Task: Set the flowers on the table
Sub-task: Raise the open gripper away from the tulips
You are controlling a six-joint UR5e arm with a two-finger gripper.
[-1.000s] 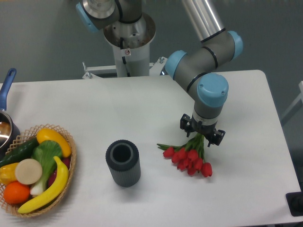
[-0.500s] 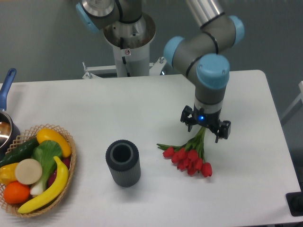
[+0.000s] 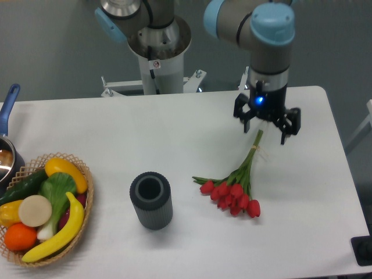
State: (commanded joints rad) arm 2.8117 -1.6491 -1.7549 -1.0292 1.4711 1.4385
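A bunch of red tulips — the flowers — lies flat on the white table, right of centre. The red buds cluster toward the front edge, and the thin green stems run up and back toward the far right, their tips ending below the robot's tool. To the left of the buds, apart from them, stands a dark ribbed vase, upright with its mouth open. Farther left, near the table's edge, sits a woven basket of fruit and vegetables, and a pot with a blue handle peeks in at the far left.

Little looks likely to go wrong now. The stem tips lie below the raised fingers, so a sideways sweep of the arm at this height would clear the bunch.

The gripper hangs above the stem ends with its two dark fingers spread wide — it is released and holds nothing. No contact with the stems is apparent, though the gap is hard to judge from this angle.
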